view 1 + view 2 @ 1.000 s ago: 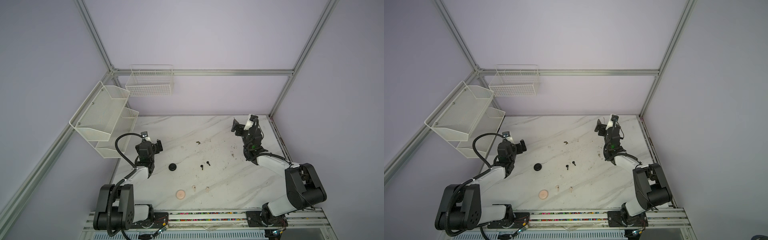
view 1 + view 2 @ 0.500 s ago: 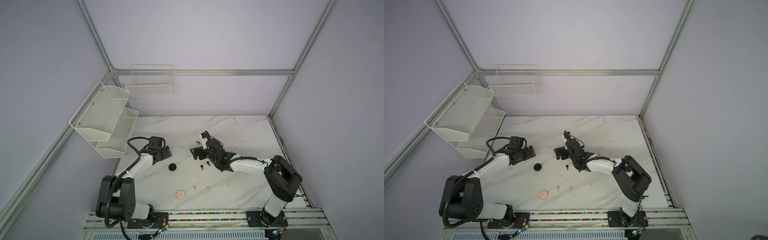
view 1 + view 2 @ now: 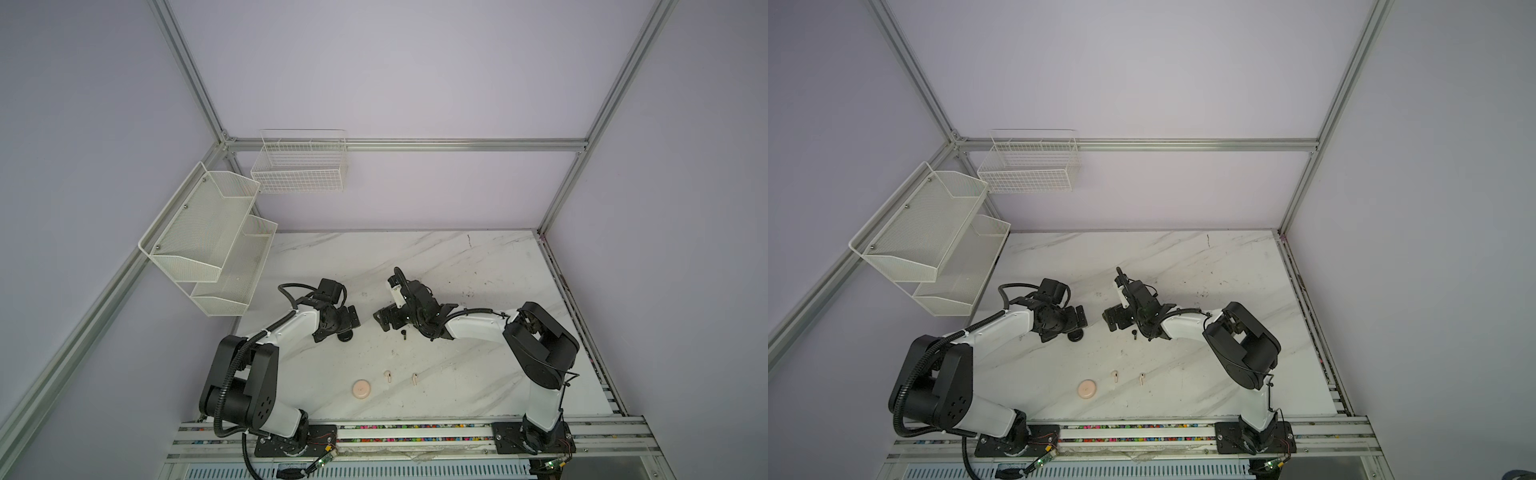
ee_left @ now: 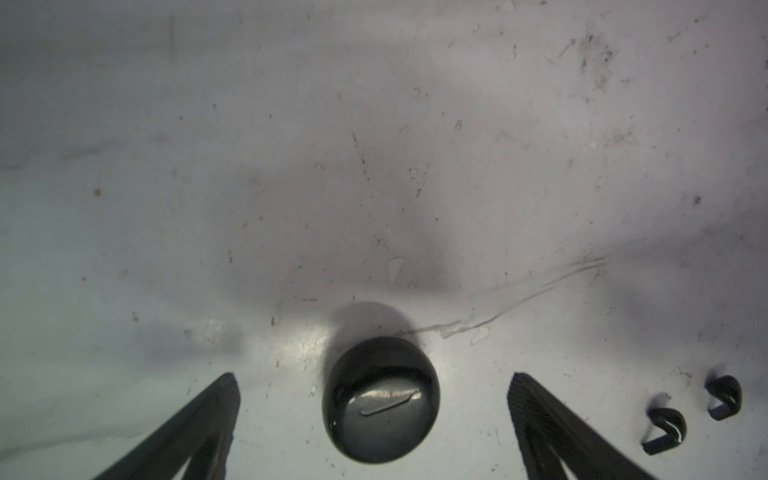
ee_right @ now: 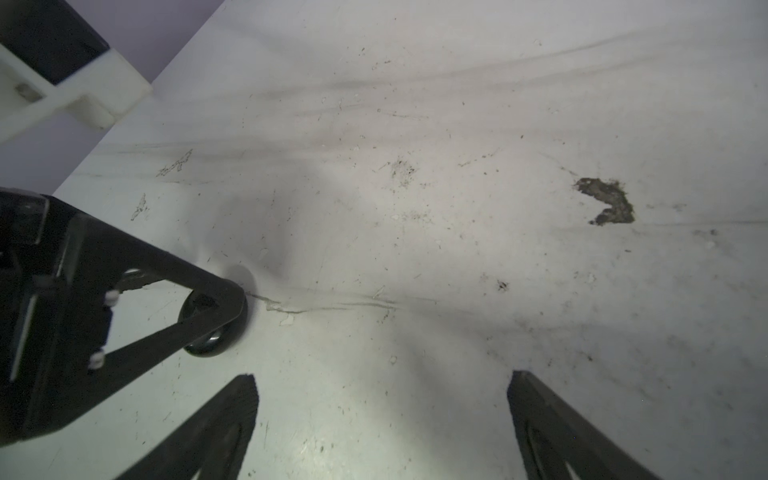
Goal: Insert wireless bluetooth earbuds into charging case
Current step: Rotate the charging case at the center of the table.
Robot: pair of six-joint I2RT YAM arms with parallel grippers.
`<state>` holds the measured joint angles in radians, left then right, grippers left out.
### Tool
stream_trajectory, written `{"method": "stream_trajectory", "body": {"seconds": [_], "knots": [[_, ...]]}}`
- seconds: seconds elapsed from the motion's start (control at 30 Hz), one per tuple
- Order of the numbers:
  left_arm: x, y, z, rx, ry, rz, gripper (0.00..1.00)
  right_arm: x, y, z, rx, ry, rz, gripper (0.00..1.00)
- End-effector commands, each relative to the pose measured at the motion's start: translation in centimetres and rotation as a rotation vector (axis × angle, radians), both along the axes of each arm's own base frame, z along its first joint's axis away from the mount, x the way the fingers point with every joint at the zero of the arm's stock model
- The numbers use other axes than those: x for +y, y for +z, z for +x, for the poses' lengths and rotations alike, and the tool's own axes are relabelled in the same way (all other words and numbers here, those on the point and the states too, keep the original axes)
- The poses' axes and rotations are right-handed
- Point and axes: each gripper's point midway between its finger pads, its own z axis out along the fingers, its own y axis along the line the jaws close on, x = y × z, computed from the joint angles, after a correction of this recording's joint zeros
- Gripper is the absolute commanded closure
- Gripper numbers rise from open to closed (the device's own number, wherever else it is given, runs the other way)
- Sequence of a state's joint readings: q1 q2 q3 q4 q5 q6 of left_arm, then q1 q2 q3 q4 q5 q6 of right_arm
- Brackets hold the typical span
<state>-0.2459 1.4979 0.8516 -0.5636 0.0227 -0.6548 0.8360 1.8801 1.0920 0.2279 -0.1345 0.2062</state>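
— Where do your hands stand?
— Both wide and empty. My left gripper (image 4: 372, 379) straddles the glossy black round charging case (image 4: 381, 399), fingers clear of it on either side; my right gripper (image 5: 382, 376) has only white marble tabletop (image 5: 457, 124) between its fingers.
— And the buds?
— Two tiny black stemmed earbuds (image 4: 665, 430) lie on the table just beside that case. Two pale pink stemmed earbuds (image 3: 388, 375) lie near the pink round case (image 3: 361, 390), well apart from both hands.
— How will they handle?
— Light, hard and slick, I judge. I'd pinch across the stem, gently, or they'll squirt out. The black case looks closed.
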Motion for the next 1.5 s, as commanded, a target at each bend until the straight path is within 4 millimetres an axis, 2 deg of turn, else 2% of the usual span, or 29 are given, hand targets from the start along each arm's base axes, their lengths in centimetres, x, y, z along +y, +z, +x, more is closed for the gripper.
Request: {"method": "stream_trajectory", "body": {"seconds": [0.0,0.07,0.13,0.27,0.6,0.73,0.87,1.07,1.23,1.33,1.47], "knots": [[-1.1,-0.4,-0.2,0.006,0.002,-0.048,0.01,0.2,-0.2,0.1,-0.007,0.017,-0.011,0.03],[-1.4,-0.7,0.1,0.019,-0.002,-0.046,0.06,0.0,-0.5,0.4,-0.005,-0.004,-0.023,0.03],[-1.6,-1.0,0.1,0.027,0.005,-0.043,0.16,-0.1,-0.6,0.5,-0.01,-0.009,-0.031,0.03],[-1.7,-1.5,0.0,0.041,-0.005,-0.008,0.25,-0.4,-1.0,0.6,-0.015,-0.017,-0.045,0.03],[-2.2,-1.8,0.4,0.069,-0.069,0.096,0.38,-0.8,-2.2,0.4,-0.004,-0.03,-0.058,0.03],[-3.3,-1.4,0.9,0.055,-0.116,0.103,0.43,-1.2,-2.2,0.4,-0.005,-0.042,-0.062,0.03],[-4.4,-1.4,0.9,0.056,-0.155,0.102,0.44,-1.6,-2.2,0.2,-0.008,-0.054,-0.068,0.03],[-7.1,-1.4,0.7,0.045,-0.242,0.108,0.45,-2.3,-2.2,-0.1,-0.003,-0.071,-0.068,0.03],[-8.9,-1.7,-0.1,0.052,-0.343,0.106,0.42,-2.9,-1.6,-0.5,-0.008,-0.081,-0.063,0.03],[-9.2,-1.9,-0.8,0.057,-0.386,0.107,0.35,-3.2,-1.0,-0.5,-0.011,-0.09,-0.051,0.03],[-8.5,-2.2,-1.9,0.072,-0.406,0.128,0.27,-2.8,0.3,0.1,-0.021,-0.093,-0.019,0.03]]}}
